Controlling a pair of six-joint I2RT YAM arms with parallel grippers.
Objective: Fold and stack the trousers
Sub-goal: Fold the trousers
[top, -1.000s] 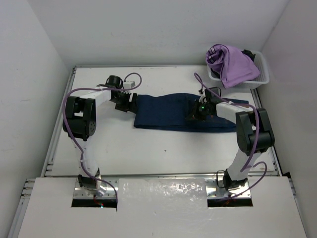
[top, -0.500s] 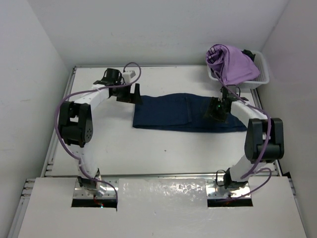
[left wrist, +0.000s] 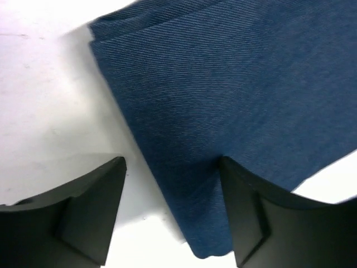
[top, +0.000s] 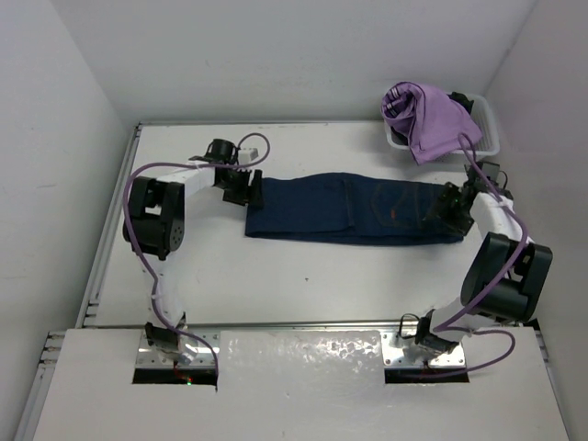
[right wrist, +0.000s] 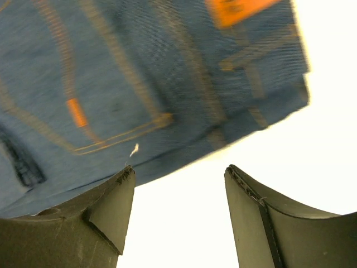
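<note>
Left end effector [left wrist: 170, 167] and right end effector [right wrist: 178, 173]: black wedge-shaped fingers apart, gripping nothing, one at each end of the trousers [top: 349, 207], a flat twill-denim strip lying on the white table [top: 276, 266]. Beyond, crumpled lilac cloth [top: 427, 119] fills a basket [top: 488, 140].

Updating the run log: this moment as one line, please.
dark navy denim jeans: folded strip, flat on white table | right jaws: open, at waistband end | left jaws: open, at opposite end | nothing held
</note>
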